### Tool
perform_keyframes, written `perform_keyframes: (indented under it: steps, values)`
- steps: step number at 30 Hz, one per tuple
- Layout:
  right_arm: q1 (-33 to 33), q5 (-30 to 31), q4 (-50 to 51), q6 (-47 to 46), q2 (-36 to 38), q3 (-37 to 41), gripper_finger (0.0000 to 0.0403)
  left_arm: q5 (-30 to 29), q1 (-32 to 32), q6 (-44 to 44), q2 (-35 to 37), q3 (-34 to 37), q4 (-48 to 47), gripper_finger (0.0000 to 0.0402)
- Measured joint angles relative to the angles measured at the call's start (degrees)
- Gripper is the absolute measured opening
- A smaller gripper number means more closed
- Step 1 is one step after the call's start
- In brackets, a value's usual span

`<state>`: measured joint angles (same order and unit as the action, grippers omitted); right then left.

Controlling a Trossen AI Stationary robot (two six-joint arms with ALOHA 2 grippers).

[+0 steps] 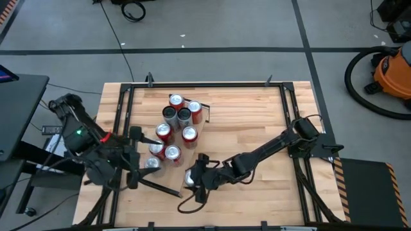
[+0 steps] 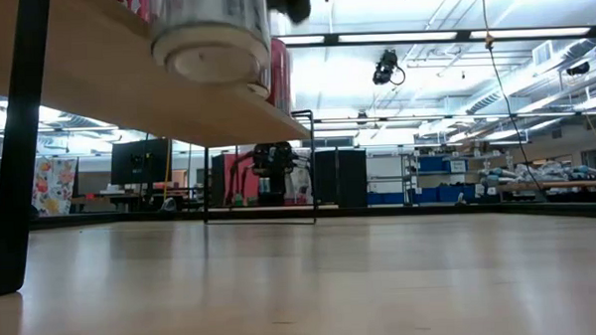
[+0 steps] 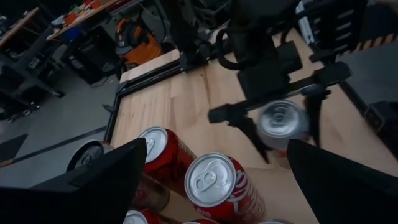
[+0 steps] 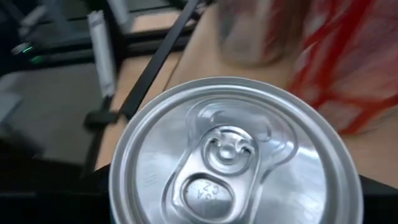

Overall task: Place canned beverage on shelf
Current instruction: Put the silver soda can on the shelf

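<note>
High view shows the wooden tabletop (image 1: pixel 257 122) inside its black frame, with the shelf (image 1: pixel 192 131), a pale plank, running from the far middle of the table toward the near edge and largely covered by cans. The right arm (image 1: pixel 270 149) stretches across the table from the right side toward the plank's near end, and the left arm (image 1: pixel 90 144) sits at the table's left edge, reaching in beside the cans.

A cluster of cans (image 1: pixel 176 128), red ones and grey ones, stands upright on the plank, close together in a loose row. In the left wrist view two red cans (image 3: pixel 214 183) stand side by side just ahead of that arm's fingers.

The right gripper (image 1: pixel 196 178) is clamped on a silver can (image 1: pixel 190 177), its fingers on either side of the body; the can hangs in the air close to the near end of the row. The left wrist view shows the same silver can (image 3: pixel 283 121) between the two dark fingers, and the right wrist view looks straight down on its lid and pull tab (image 4: pixel 227 165). In the low view its base (image 2: pixel 210 56) shows above the tabletop, at the plank's edge.

The left gripper (image 1: pixel 138 157) waits with its fingers wide apart, holding nothing, beside the cans at the plank's left.
</note>
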<state>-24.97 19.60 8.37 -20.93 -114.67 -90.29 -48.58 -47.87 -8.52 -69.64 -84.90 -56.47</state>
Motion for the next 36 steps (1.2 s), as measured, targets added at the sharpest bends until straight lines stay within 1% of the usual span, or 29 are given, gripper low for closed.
perform_keyframes:
  steps: [2, 5, 11, 14, 18, 20, 22, 26, 28, 33, 36]
  values:
    - [-0.1, 3.3, 2.4, -0.9, 0.0, -2.2, 0.0315, -0.1, -0.8, -0.7, 1.0, 0.0, 0.0, 0.04]
    - [-0.1, 6.2, 4.0, -2.8, 0.1, -3.9, 0.0315, -0.1, -2.1, -1.2, 2.0, 0.0, 0.0, 0.04]
    - [-0.1, 7.9, 4.3, -4.4, 0.1, -6.9, 0.0315, -0.2, -3.9, -1.2, 3.0, 0.0, 0.0, 0.04]
    - [-0.1, 8.5, 4.4, -3.0, 0.1, -8.2, 0.0315, -0.2, -3.9, -1.2, 3.5, 0.0, -0.2, 0.04]
    - [0.0, 11.1, 2.5, -1.5, 0.0, -8.7, 0.0315, -0.2, -3.9, -1.2, 4.6, 0.0, -1.6, 0.04]
    - [0.0, 11.1, 0.1, -1.3, -0.3, -8.8, 0.0315, -0.2, -3.8, -1.2, 5.3, 0.0, -2.0, 0.04]
    - [-0.2, 11.2, 0.1, -1.1, -0.4, -8.8, 0.0315, -0.2, -3.8, -1.2, 5.9, 0.0, -2.1, 0.04]
    - [-1.7, 16.2, -1.0, 0.2, -0.5, -8.8, 0.0315, -0.2, -3.9, -1.2, 7.3, 0.0, -2.2, 0.04]
    - [-2.3, 17.0, -2.8, 0.5, -0.5, -8.8, 0.0315, -0.2, -3.9, -1.3, 8.0, 0.0, -2.7, 0.04]
    - [-3.5, 19.9, -3.5, 0.1, -0.5, -8.8, 0.0315, -0.2, -3.9, -1.3, 9.1, 0.0, -3.4, 0.04]
    - [-3.8, 20.3, -7.5, 1.4, -0.9, -8.8, 0.0315, -0.2, -3.9, -1.3, 9.3, 0.0, -3.6, 0.04]
